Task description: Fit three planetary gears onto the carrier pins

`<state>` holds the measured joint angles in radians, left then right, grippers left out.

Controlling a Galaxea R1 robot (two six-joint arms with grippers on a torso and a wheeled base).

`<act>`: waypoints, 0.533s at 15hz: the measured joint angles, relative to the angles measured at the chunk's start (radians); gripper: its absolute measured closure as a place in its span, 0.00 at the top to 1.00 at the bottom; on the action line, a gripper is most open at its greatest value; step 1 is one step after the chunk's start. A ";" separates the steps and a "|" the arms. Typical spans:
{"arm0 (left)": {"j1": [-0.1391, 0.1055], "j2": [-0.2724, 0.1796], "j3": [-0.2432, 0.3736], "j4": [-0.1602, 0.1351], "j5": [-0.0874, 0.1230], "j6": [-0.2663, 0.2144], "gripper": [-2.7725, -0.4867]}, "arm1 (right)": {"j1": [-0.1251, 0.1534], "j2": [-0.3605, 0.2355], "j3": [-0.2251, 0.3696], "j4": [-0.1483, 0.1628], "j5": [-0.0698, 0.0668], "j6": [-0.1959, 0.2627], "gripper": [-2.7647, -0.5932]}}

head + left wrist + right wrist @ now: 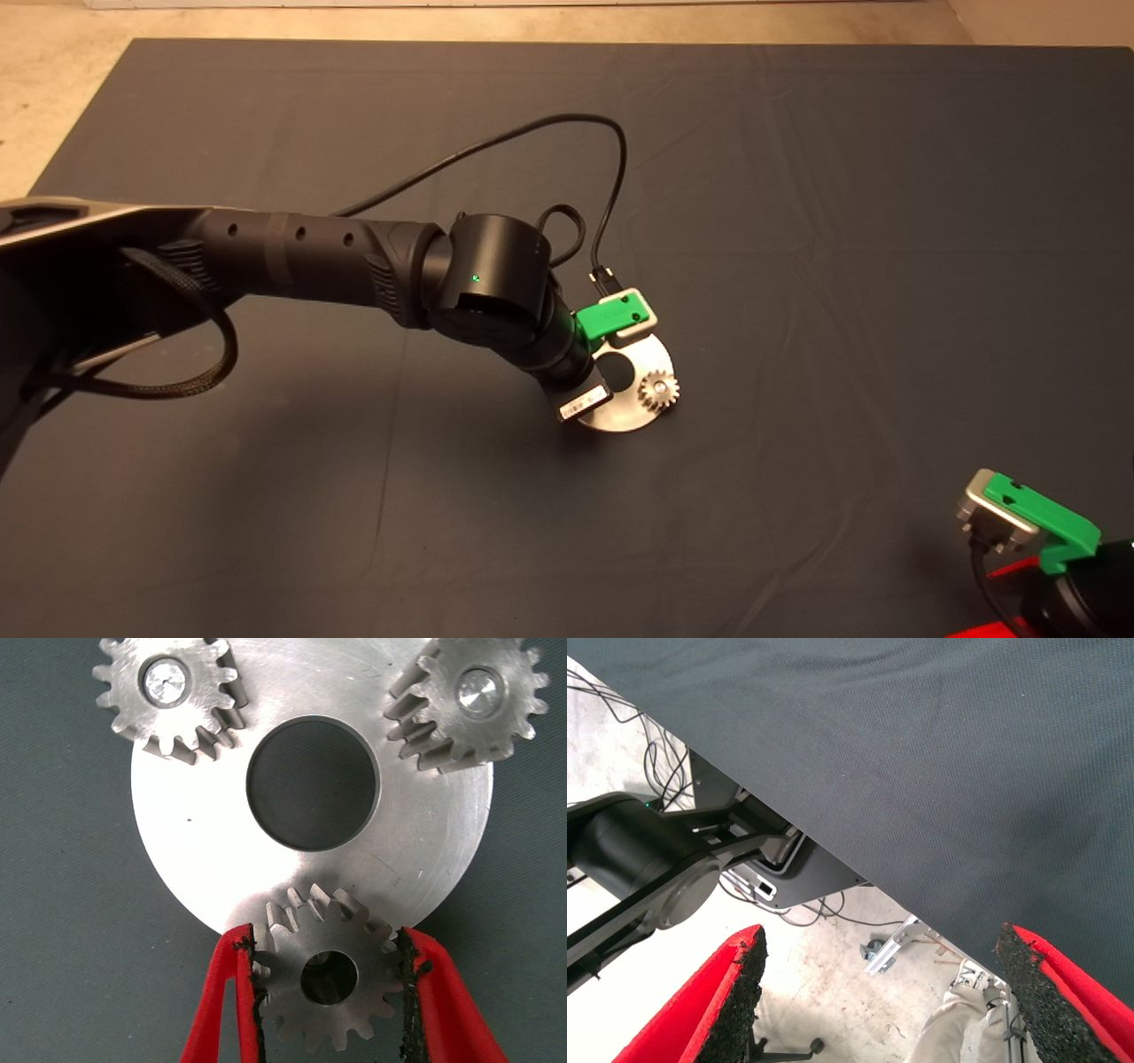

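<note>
The round silver plate [195,833] with a large centre hole lies on the dark mat; it also shows in the head view [620,412]. Two planetary gears [168,691] [469,695] sit on their carrier pins, whose silver tops show in the gear centres. My left gripper [326,939] is shut on the third gear [328,992], which overlaps the plate's rim. Its centre hole looks dark, and I cannot tell whether a pin is in it. In the head view one gear [658,390] shows; the wrist hides the rest. My right gripper [1028,523] waits, open, at the lower right.
A black cable [611,177] loops above the mat behind the left wrist. The right wrist view looks past the mat's edge [859,877] at the floor, with a machine base, loose cables and a person's leg [948,1028].
</note>
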<state>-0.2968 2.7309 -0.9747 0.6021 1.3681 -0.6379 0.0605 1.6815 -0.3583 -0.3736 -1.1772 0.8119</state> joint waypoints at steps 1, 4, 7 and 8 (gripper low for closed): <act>0.000 0.000 -0.002 0.000 0.001 0.000 0.06 | -0.003 0.000 0.000 0.000 0.000 0.000 0.61; 0.000 0.000 -0.002 0.000 0.001 0.000 0.06 | -0.008 0.000 0.000 0.000 0.000 0.000 0.61; 0.000 0.000 -0.002 0.000 0.000 0.000 0.05 | -0.008 0.000 0.000 0.000 0.000 0.000 0.61; 0.000 0.000 -0.002 0.000 0.000 0.000 0.04 | -0.008 0.000 0.000 0.000 0.000 0.000 0.61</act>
<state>-0.2968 2.7310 -0.9764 0.6021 1.3685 -0.6379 0.0528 1.6813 -0.3583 -0.3736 -1.1777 0.8115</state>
